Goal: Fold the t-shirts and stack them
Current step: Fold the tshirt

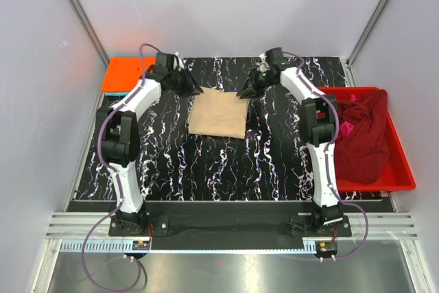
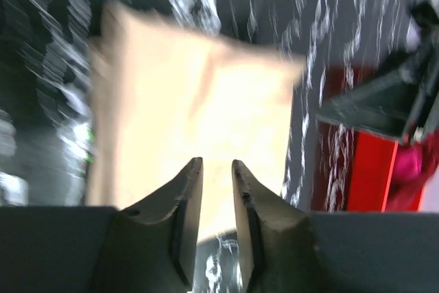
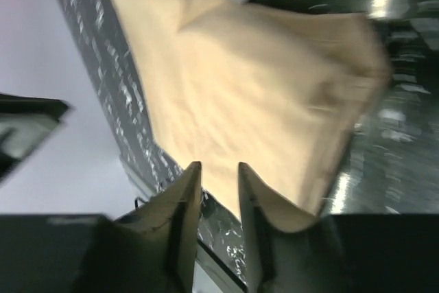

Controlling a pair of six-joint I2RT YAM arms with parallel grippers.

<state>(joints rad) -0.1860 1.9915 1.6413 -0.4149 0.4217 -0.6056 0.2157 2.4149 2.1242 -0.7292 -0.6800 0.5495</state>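
Note:
A tan t-shirt (image 1: 218,114) lies folded into a rectangle on the black marbled table. It also shows in the left wrist view (image 2: 192,101) and the right wrist view (image 3: 254,80). My left gripper (image 1: 194,90) hovers at its far left corner, jaws a little apart and empty (image 2: 217,162). My right gripper (image 1: 244,93) hovers at its far right corner, jaws a little apart and empty (image 3: 218,166). A maroon t-shirt (image 1: 363,135) lies crumpled in the red bin (image 1: 405,169) with a pink one (image 1: 348,128) beside it. An orange t-shirt (image 1: 127,73) lies flat at the back left.
The red bin stands at the table's right edge and shows in the left wrist view (image 2: 367,169). White walls enclose the back and sides. Both wrist views are motion-blurred. My right arm (image 2: 384,101) crosses the left wrist view.

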